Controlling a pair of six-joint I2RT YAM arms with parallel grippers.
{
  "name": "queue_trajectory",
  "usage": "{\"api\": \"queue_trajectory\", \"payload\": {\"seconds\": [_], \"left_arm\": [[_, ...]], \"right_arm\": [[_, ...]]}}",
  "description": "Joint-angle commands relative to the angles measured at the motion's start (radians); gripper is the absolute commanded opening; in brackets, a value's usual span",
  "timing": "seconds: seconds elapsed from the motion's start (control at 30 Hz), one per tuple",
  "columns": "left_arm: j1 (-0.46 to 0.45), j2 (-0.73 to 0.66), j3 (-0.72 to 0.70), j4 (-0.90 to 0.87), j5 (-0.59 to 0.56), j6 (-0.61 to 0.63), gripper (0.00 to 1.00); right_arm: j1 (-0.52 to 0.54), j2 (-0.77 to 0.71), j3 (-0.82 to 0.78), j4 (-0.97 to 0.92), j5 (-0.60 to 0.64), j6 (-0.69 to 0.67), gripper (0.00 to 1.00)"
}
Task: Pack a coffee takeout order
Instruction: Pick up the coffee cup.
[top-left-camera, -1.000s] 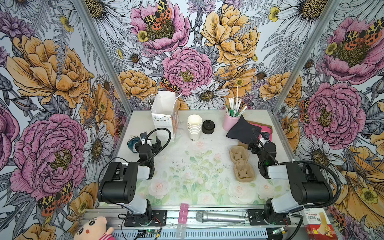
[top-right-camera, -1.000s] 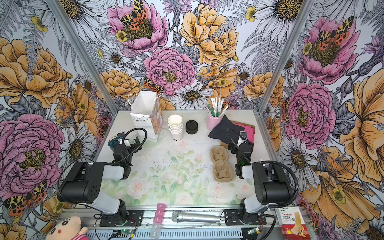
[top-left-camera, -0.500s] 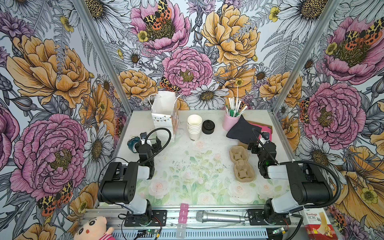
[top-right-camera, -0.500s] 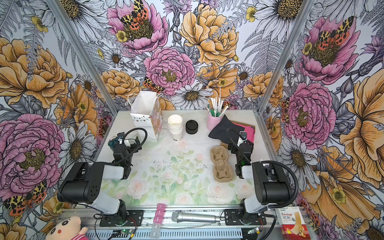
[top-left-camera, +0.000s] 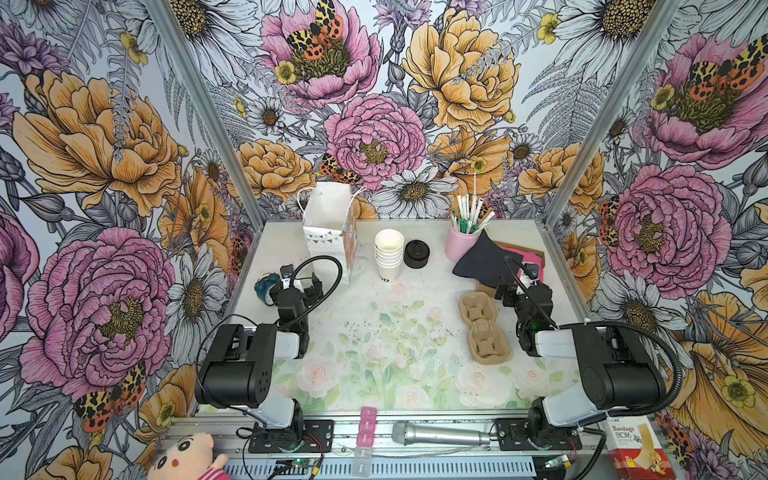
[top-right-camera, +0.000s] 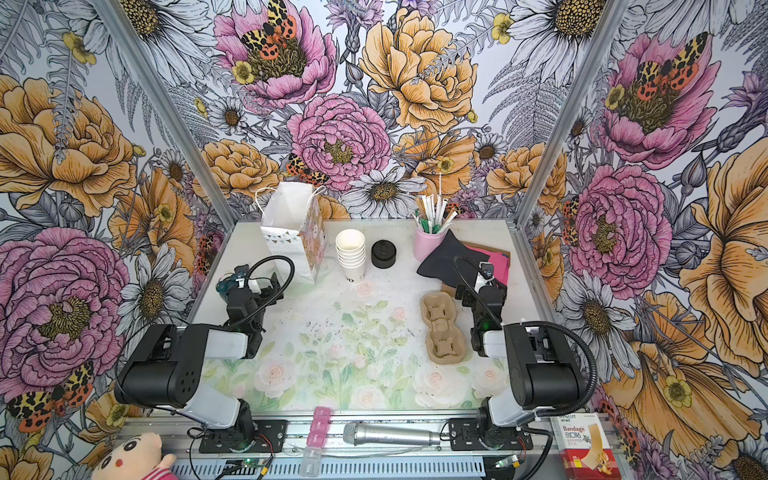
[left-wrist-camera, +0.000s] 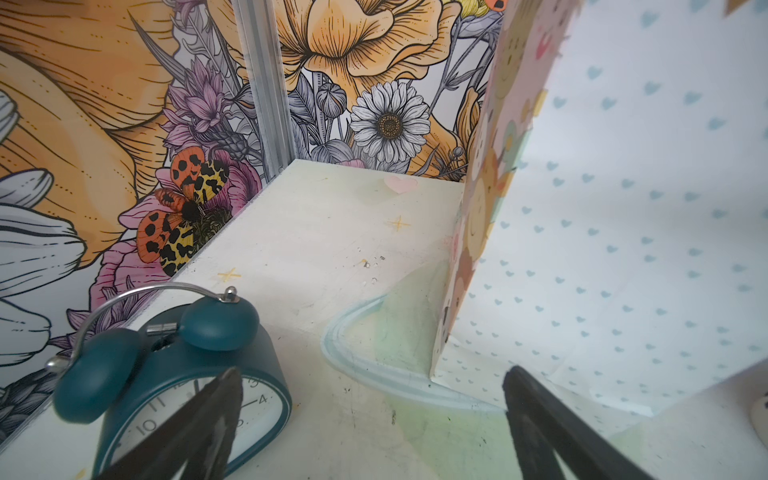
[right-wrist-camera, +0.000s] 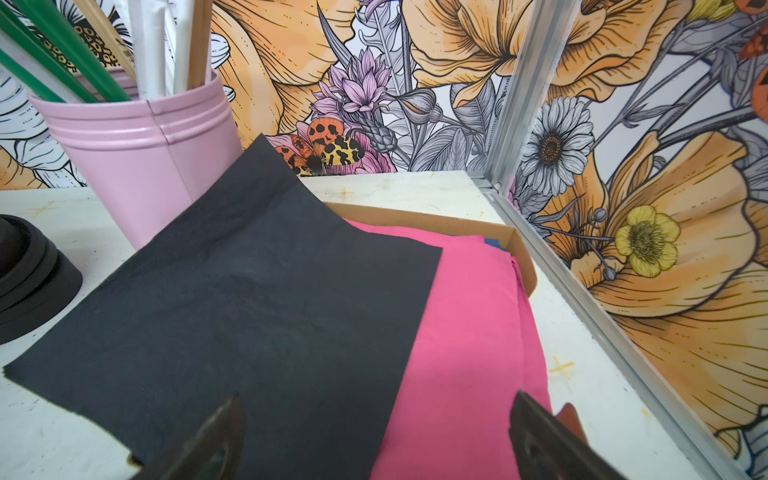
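Nothing has shifted since the earlier frames: both arms sit parked at the front of the bench (top-left-camera: 374, 332), and every item lies as before. The left pincer (left-wrist-camera: 370, 378) is spread wide and empty, facing the gift bag (top-left-camera: 330, 232) with the alarm clock (left-wrist-camera: 166, 374) just beside it. The right pincer (right-wrist-camera: 376, 401) is equally spread and empty, hovering at the near edge of the black napkin (right-wrist-camera: 249, 291).

That napkin lies near the back right corner, partly over the pink napkin (right-wrist-camera: 465, 311) in the cardboard tray (right-wrist-camera: 515, 249). The stack of white paper cups (top-left-camera: 389, 253) and the black domed lid (top-left-camera: 416, 253) stand side by side near the middle of the back edge.

Packing looks not yet begun. A napkin pick seems the likeliest start: the pincer should probably close on the black sheet's near overhanging edge alone, clear of the pink one, then lift slowly so the paper does not drag.

The black napkin is roughly square, with no clear long axis; it sits turned diamond-wise, one corner raised against the pink cup of straws (top-left-camera: 461, 245) and pointing at the back edge. The cup stack stands upright, mouths up, long axis vertical; the lid rests dome up.
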Motion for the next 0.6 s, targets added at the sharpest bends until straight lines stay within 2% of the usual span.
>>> {"api": "queue_trajectory", "payload": {"seconds": [0.0, 0.13, 0.2, 0.3, 0.4, 0.57], "left_arm": [[0.0, -0.065, -0.007, -0.007, -0.035, 0.003, 0.99], [-0.04, -0.258, 0.025, -0.243, -0.163, -0.004, 0.99], [-0.068, -0.354, 0.054, -0.38, -0.216, -0.013, 0.99], [-0.1, -0.506, 0.09, -0.572, -0.26, -0.063, 0.99], [-0.103, -0.663, 0.124, -0.759, -0.204, -0.161, 0.99], [-0.103, -0.866, 0.174, -0.931, 0.025, -0.256, 0.99]], "right_arm": [[0.007, -0.044, 0.014, -0.019, 0.041, 0.004, 0.99], [0.021, -0.24, 0.045, -0.223, 0.111, 0.014, 0.99], [0.024, -0.347, 0.057, -0.296, 0.103, 0.035, 0.99], [0.042, -0.498, 0.142, -0.503, 0.082, 0.079, 1.0], [0.076, -0.587, 0.253, -0.682, 0.011, 0.102, 0.99], [0.211, -0.6, 0.484, -0.923, -0.041, 0.105, 0.96]]}}
